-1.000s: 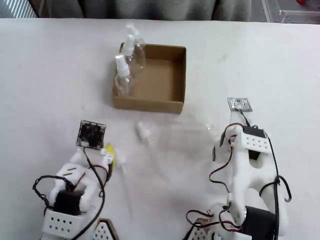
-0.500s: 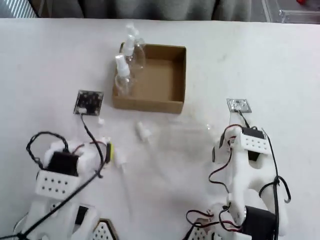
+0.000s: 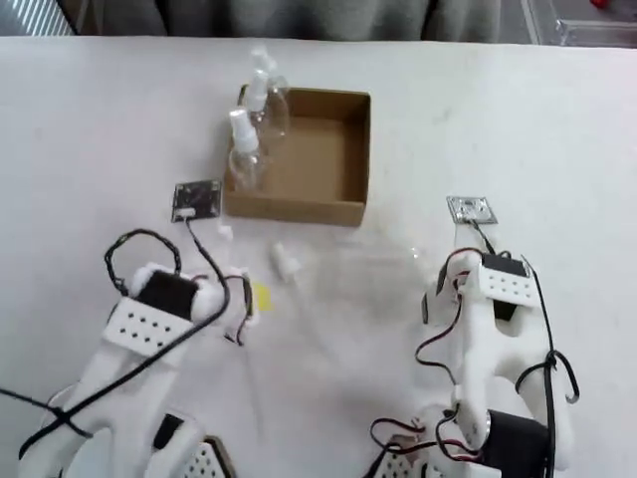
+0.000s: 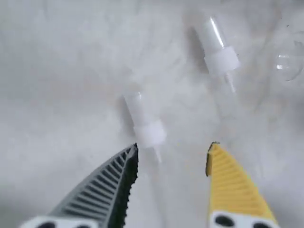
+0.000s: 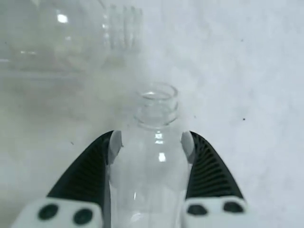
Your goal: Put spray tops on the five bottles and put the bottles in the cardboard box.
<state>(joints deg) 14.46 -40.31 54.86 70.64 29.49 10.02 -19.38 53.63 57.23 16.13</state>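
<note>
My left gripper (image 4: 173,147) is open, with its grey and yellow fingers just short of a white spray top (image 4: 145,124) lying on the table. A second spray top (image 4: 218,51) lies farther off. In the high view the left gripper (image 3: 249,299) sits below the cardboard box (image 3: 343,209), beside a spray top (image 3: 285,262). My right gripper (image 5: 151,140) is shut on a clear bottle (image 5: 156,156) with a bare open neck. Another topless clear bottle (image 5: 71,40) lies beyond it. Three bottles with spray tops (image 3: 245,149) stand at the box's left side.
The white table (image 3: 518,119) stretches around the box. Faint clear bottles (image 3: 368,264) lie between the two arms. The right arm (image 3: 493,329) stands at the lower right with loose cables. A clear plastic container (image 3: 587,30) sits at the far right corner.
The left arm has swung forward and to the right, toward the spray tops below the box. The right arm has kept still with its bottle.
</note>
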